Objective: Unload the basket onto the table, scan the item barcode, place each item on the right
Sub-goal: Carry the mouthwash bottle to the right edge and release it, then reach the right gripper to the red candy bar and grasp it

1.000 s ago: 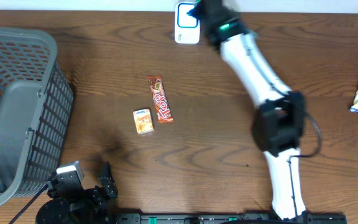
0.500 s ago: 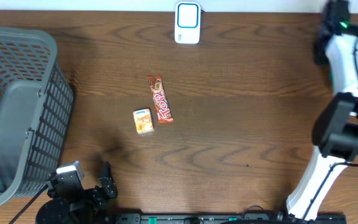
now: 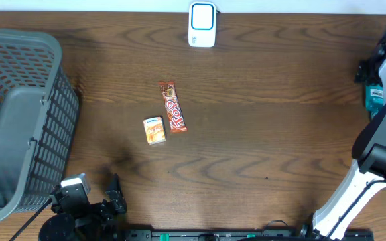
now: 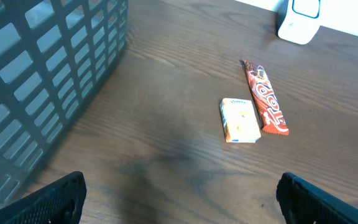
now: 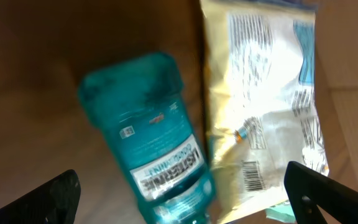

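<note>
Grey plastic mesh makes up the basket (image 3: 19, 114) at the far left of the desk (image 3: 260, 134). My left tool (image 4: 182, 202) hangs well above the desk at the near edge just right of the basket. Its fingers are spread wide and hold nothing, with only bare wood between them.

Ahead of it and a little to the right lies a small orange box (image 4: 240, 120). A red candy bar (image 4: 266, 98) lies just beside the box on its right; I cannot tell if they touch. Both are well apart from either tool. Further right, at the back edge, stands the white scanner (image 3: 202, 25).

At the far right edge, my right tool (image 5: 185, 196) points down over a teal mouthwash bottle (image 5: 151, 143). The fingers are spread wide and grip nothing. The bottle lies flat on the desk between them, nearer the left finger and clear of both, and its label reads upside down to my wrist camera.

Just right of the bottle lies a shiny gold snack bag (image 5: 260, 106). Its printed back faces up and shows a barcode near its lower edge.
</note>
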`<state>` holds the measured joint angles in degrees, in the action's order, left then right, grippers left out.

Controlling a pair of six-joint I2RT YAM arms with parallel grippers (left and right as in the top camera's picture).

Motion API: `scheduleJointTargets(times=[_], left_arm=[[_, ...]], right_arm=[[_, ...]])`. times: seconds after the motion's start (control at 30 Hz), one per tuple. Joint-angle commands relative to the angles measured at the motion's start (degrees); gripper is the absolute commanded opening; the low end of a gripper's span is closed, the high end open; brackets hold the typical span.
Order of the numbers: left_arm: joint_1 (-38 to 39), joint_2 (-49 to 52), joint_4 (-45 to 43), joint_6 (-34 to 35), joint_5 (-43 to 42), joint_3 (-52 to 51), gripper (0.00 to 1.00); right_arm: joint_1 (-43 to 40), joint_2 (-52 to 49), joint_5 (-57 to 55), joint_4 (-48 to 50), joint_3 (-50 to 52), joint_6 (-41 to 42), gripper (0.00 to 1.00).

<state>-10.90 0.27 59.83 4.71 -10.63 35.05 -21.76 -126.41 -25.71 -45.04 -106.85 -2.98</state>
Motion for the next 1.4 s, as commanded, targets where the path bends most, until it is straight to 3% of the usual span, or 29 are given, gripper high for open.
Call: scheduleJointTargets(times=[0.0,0.23,0.43,0.57,0.8,1.03,1.2,1.37], left_arm=[[-0.28,-0.04,-0.07,0.35,-0.52,-0.11,0.98],[-0.28,-0.04,-0.07,0.33,-0.52,-0.11,0.98],[-0.28,-0.04,-0.07,0.35,-0.52,-0.11,0.98],[-0.28,-0.04,-0.07,0.35,-0.5,-0.11,0.98],[-0.28,-0.04,-0.07,0.35,-0.52,-0.11,0.98],[-0.28,-0.04,-0.07,0.35,-0.52,-0.11,0.98],[-0.28,-0.04,-0.07,0.35,-0.52,-0.11,0.98],[-0.28,-0.04,-0.07,0.35,-0.5,-0.11,0.98]], right_arm=[[5.31,9.99,4.44,0.24,-4.13,4.76,0.99],[18.03,21.7,25.94,-4.15,-4.15,11.37,0.99],[34.32,21.29,33.79,-6.01,-3.39,17.2,0.99],[47.06,14.82,30.23,-5.31,-2.84,17.73,0.99],[59.54,1.29,23.91,-2.97,-2.84,17.62,0.95],[68.46,-7.34,3.19,2.54,-2.84,15.56,0.97],[71.06,-11.76,2.05,2.49,-2.84,15.61,0.87],[71.23,-14.93,2.62,1.7,-2.84,15.61,0.66]])
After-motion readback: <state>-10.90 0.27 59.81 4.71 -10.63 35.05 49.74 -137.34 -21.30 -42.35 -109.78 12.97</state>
